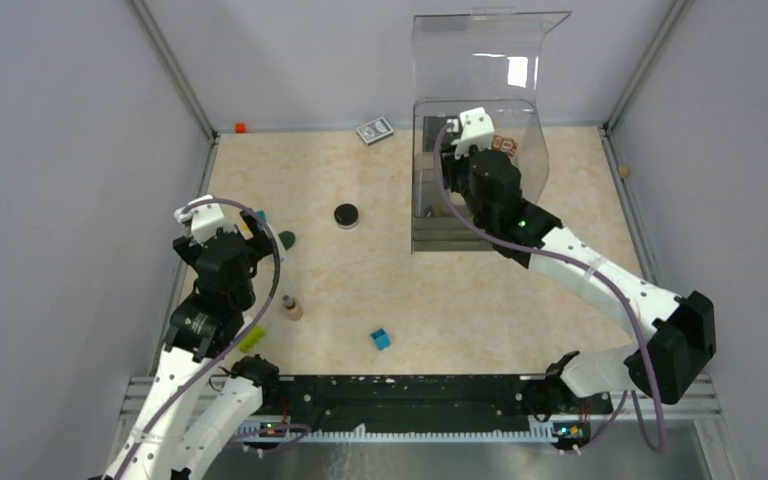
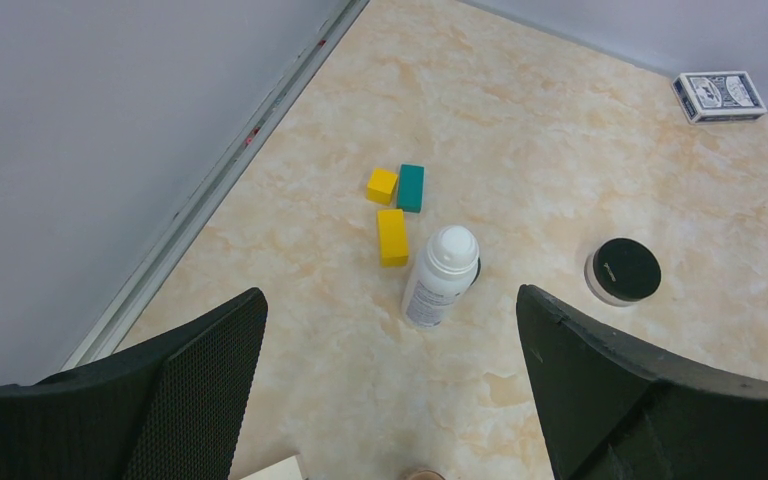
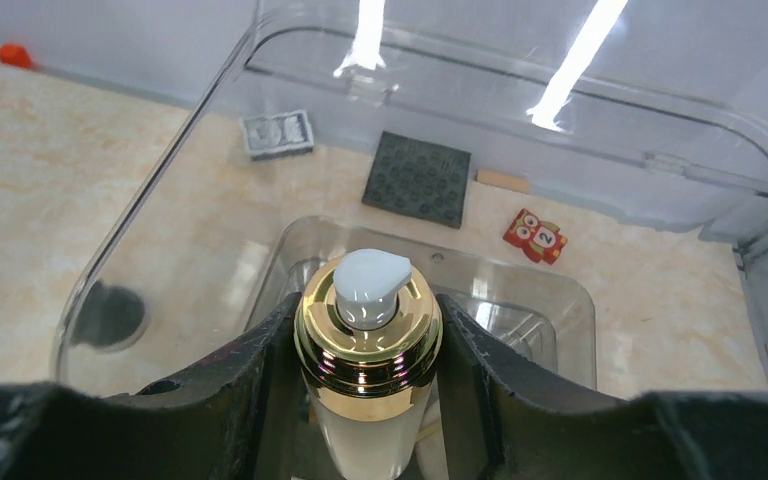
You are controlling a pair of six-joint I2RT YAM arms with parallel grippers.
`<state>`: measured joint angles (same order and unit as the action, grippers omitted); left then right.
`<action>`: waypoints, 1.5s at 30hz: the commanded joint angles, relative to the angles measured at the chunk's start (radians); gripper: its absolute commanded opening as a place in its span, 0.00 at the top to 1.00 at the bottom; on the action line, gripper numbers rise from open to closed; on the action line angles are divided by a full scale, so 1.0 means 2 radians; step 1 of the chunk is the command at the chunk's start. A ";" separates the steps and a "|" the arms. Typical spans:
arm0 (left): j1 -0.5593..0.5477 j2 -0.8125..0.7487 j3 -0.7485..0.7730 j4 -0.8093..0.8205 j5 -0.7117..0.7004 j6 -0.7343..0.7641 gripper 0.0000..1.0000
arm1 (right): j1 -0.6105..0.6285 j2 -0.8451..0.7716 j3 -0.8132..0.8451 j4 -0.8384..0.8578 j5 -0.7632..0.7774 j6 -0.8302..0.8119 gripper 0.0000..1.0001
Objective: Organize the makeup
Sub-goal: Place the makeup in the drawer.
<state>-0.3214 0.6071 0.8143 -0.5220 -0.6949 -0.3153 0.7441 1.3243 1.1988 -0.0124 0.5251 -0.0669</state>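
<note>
Gold-capped bottle [image 3: 365,375] is pinched at the cap by the right claw [image 3: 367,335], upright over the clear case [image 1: 430,238] at the far right of the bench [image 1: 440,300]; not yet set down. Left claw [image 2: 390,330] is spread wide and empty, hovering above the white bottle [image 2: 440,278], which rests just beside the blocks [image 2: 393,236]. Compact [image 2: 623,271] and tan tube [image 1: 291,307] sit loose on the bench, well apart from the case. Dark palette [image 3: 418,178] shows through the case lid; inside or behind, cannot tell. Judgement: early stage, with at least three items left to move
</note>
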 commanded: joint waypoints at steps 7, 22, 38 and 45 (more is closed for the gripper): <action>0.003 0.008 -0.003 0.023 0.007 0.001 0.01 | -0.071 0.054 -0.011 0.192 -0.052 0.081 1.00; 0.003 0.006 -0.006 0.026 0.011 0.005 0.01 | -0.077 0.115 -0.059 0.331 -0.124 0.057 1.00; 0.003 0.006 -0.007 0.028 0.010 0.007 0.01 | -0.080 0.186 -0.034 0.379 -0.145 0.018 1.00; 0.003 0.007 -0.007 0.029 0.010 0.007 0.01 | -0.080 0.189 -0.028 0.363 -0.151 0.013 0.77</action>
<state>-0.3214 0.6197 0.8017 -0.5159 -0.6735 -0.3111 0.5922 1.7031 1.0817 0.6582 0.2398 -0.0242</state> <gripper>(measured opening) 0.989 0.447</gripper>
